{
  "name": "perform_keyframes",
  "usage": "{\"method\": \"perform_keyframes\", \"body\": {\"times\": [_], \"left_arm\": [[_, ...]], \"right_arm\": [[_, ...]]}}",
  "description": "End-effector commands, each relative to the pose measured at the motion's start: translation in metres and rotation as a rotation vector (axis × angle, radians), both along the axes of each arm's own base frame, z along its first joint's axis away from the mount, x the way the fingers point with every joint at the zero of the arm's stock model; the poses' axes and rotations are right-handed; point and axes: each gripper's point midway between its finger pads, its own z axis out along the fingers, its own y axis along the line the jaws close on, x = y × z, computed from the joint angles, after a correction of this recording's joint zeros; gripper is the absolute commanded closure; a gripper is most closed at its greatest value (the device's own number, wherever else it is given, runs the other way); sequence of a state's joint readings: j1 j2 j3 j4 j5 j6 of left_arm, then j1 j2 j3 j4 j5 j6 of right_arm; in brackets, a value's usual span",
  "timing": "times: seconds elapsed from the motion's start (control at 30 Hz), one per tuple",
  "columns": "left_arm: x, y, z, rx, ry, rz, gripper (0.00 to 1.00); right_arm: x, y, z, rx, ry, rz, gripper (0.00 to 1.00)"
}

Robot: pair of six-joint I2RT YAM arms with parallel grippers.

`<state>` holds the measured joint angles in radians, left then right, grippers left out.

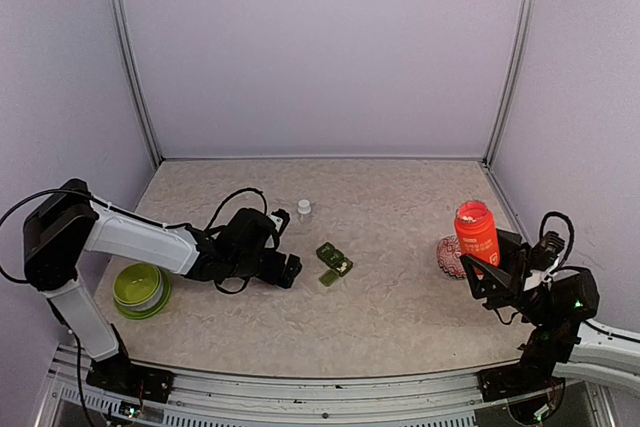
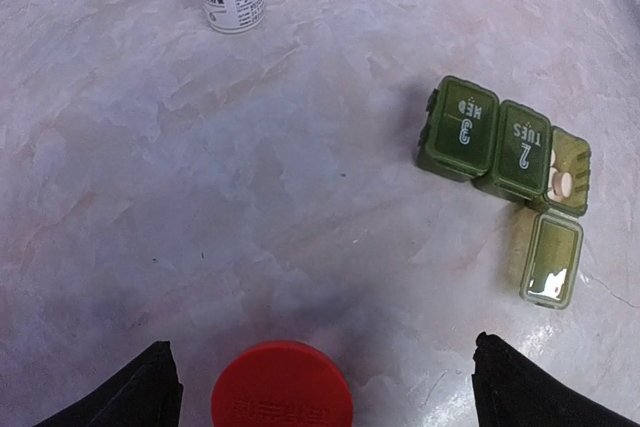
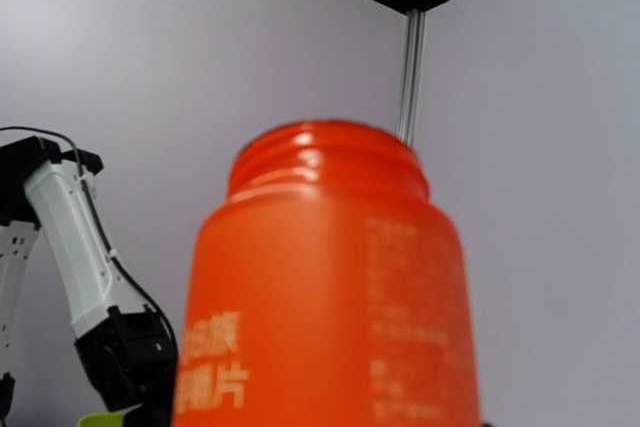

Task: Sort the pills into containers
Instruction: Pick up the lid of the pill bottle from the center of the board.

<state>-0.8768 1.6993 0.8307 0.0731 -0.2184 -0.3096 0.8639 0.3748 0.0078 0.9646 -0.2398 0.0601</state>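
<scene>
Mid-table, green 3-lid containers [image 2: 508, 150], 1 open; left jaws wide, right jaws round bottle [image 1: 477, 235].

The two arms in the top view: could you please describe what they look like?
Both the left arm and right arm have white tubular links between bulky black joint housings, with loose black cables looping alongside. The left claw and right claw are black and wedge-shaped.

Containers [image 1: 334, 262] mid-table, small bottle [image 1: 304, 209] behind, bowl [image 1: 140, 307] far left, large bottle [image 1: 477, 234] far right.
</scene>
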Motion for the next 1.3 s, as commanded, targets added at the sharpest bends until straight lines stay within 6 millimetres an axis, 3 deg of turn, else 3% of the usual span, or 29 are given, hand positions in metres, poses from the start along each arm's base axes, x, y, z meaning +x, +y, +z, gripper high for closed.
{"method": "perform_keyframes", "body": {"times": [0.0,0.67,1.27], "left_arm": [[0.003,0.008,-0.011,0.015,0.017,0.023,0.01],[-0.002,0.011,-0.029,0.013,0.052,0.021,0.11],[0.001,0.02,-0.026,0.028,0.043,0.044,0.18]], "right_arm": [[-0.002,0.004,-0.015,-0.031,0.025,0.023,0.98],[0.005,0.001,-0.025,-0.041,0.053,-0.019,0.98],[0.009,0.003,-0.03,-0.058,0.066,-0.029,0.98]]}}
